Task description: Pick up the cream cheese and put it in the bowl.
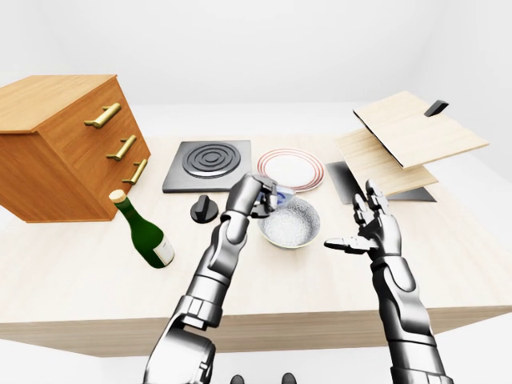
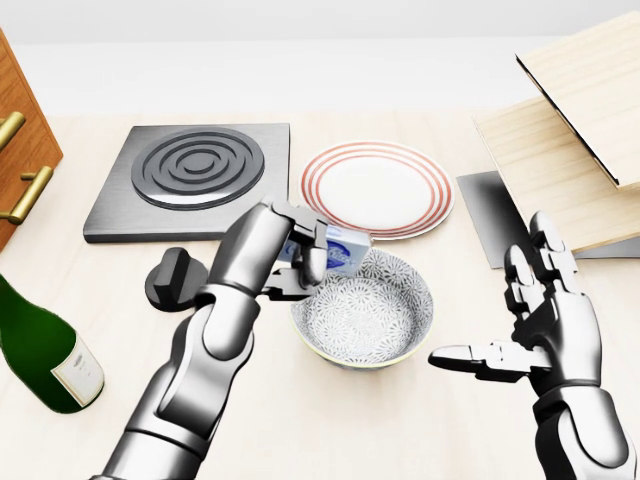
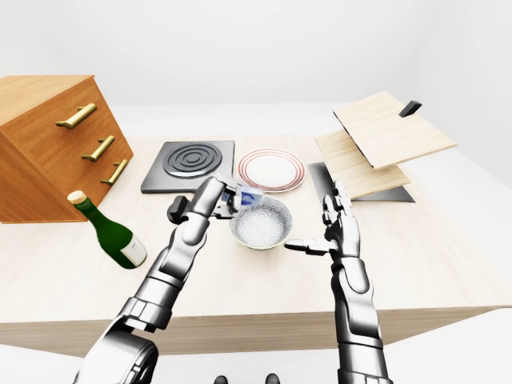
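My left hand [image 2: 298, 262] is shut on the cream cheese [image 2: 343, 250], a small white and blue box. It holds the box just above the upper left rim of the patterned bowl [image 2: 400, 335]. The bowl sits on the wooden table near the middle of the head view and looks empty. My right hand [image 2: 530, 330] is open and empty, palm turned left, just right of the bowl and apart from it.
A red-ringed plate [image 2: 378, 187] lies above the bowl. A black stove plate [image 2: 195, 180] with its knob [image 2: 172, 280] is at the left. A green bottle [image 2: 45, 350] lies lower left, a wooden drawer cabinet [image 1: 60, 144] upper left, tilted wooden boards [image 1: 408, 136] upper right.
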You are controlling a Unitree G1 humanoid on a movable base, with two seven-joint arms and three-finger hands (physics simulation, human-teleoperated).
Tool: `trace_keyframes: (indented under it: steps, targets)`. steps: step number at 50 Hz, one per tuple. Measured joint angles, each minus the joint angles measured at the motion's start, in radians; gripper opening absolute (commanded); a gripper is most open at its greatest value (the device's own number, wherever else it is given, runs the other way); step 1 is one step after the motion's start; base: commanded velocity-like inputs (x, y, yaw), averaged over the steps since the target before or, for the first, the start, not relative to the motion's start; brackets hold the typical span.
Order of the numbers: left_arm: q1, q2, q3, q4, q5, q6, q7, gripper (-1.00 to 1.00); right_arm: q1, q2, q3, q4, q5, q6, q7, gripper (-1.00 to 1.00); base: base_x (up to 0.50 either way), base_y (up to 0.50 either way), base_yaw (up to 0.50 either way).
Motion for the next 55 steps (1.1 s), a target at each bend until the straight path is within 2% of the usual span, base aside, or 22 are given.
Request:
trace_keyframes:
  steps: [24,55]
  targets:
    - [-0.013,-0.051,-0.032,0.079,0.091,0.000,0.024,-1.00,0.002,-0.003,-0.004,0.016,0.013,-0.005,0.010,1.00,0.00,0.00,0.00]
    - [-0.073,-0.074,-0.044,0.300,0.168,0.000,0.131,-1.00,0.000,-0.003,-0.005,0.042,0.024,-0.020,0.019,1.00,0.00,0.00,0.00]
